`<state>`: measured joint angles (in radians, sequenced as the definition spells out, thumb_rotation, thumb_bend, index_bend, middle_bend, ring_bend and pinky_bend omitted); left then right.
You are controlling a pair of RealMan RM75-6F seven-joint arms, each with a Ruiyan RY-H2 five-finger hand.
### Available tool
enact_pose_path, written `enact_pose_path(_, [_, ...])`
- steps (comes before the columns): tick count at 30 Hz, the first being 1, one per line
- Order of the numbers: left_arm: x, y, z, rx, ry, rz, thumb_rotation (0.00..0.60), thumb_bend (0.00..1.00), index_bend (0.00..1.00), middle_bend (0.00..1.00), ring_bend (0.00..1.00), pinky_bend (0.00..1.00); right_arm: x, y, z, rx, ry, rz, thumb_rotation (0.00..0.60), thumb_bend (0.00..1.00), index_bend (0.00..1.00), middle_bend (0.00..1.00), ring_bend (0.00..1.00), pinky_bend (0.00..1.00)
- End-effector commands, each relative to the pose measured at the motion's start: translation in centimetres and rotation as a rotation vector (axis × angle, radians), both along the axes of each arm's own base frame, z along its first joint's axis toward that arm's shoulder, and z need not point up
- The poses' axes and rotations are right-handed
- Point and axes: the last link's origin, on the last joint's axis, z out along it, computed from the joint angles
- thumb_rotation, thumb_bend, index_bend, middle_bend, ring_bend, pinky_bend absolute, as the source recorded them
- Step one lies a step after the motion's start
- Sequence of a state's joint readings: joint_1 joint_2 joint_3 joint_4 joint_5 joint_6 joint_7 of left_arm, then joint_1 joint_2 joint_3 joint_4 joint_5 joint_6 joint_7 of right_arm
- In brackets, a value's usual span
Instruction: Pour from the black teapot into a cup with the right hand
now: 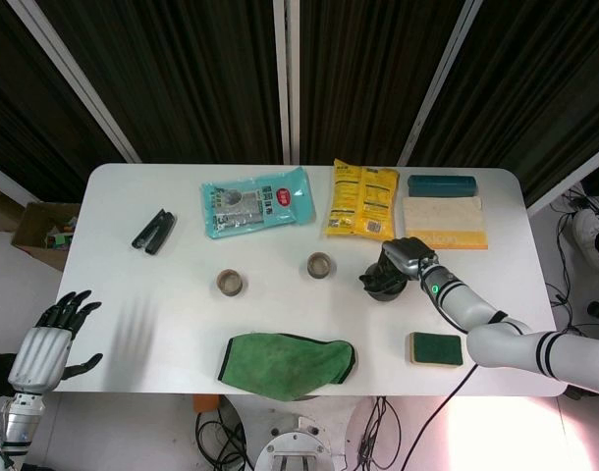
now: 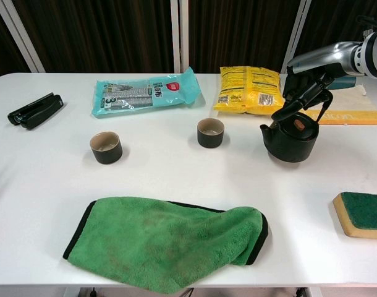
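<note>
The black teapot [image 1: 381, 283] [image 2: 290, 139] stands upright on the white table [image 1: 162, 324], right of centre. My right hand [image 1: 409, 257] [image 2: 308, 83] comes down on it from above, and its dark fingers [image 2: 300, 102] curl around the raised handle. Two small dark cups stand empty to the left of the teapot: the nearer cup [image 1: 320, 264] [image 2: 211, 132] and a farther cup [image 1: 232, 283] [image 2: 105, 147]. My left hand [image 1: 49, 339] hovers off the table's front left corner, fingers spread and holding nothing.
A green cloth [image 2: 170, 238] lies at the front middle and a green sponge [image 2: 363, 213] at the front right. At the back are a teal packet [image 2: 145, 93], a yellow snack bag [image 2: 249, 88] and a black folded tool [image 2: 35, 110]. A tan pad [image 1: 445, 224] lies behind the teapot.
</note>
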<state>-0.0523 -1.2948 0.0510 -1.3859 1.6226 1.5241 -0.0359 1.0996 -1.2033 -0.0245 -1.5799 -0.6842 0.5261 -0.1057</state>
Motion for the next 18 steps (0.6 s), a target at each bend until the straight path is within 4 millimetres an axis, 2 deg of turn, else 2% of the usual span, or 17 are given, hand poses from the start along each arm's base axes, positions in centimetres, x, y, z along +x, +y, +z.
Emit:
enact_pose_path(1, [-0.02,0.02,0.02,0.000,-0.002,0.000,0.600,0.13,0.21,0.09,0.07,0.23,0.12,0.06,-0.11,0.011,-0.016,-0.025,0.332,0.09,0.94,0.91,0.82,0.37])
enact_pose_path(9, [-0.11,0.00,0.03,0.000,-0.004,0.003,0.600,0.13,0.21,0.09,0.07,0.23,0.20,-0.18,0.17,0.007,-0.025,-0.028,0.332,0.09,0.99,0.95,0.87,0.37])
enact_pose_path(18, [-0.24,0.07,-0.18,-0.005,-0.006,0.005,0.600,0.13,0.21,0.09,0.07,0.23,0.51,0.24,0.46,-0.056,-0.006,0.069,0.332,0.17,1.00,1.00,0.91,0.37])
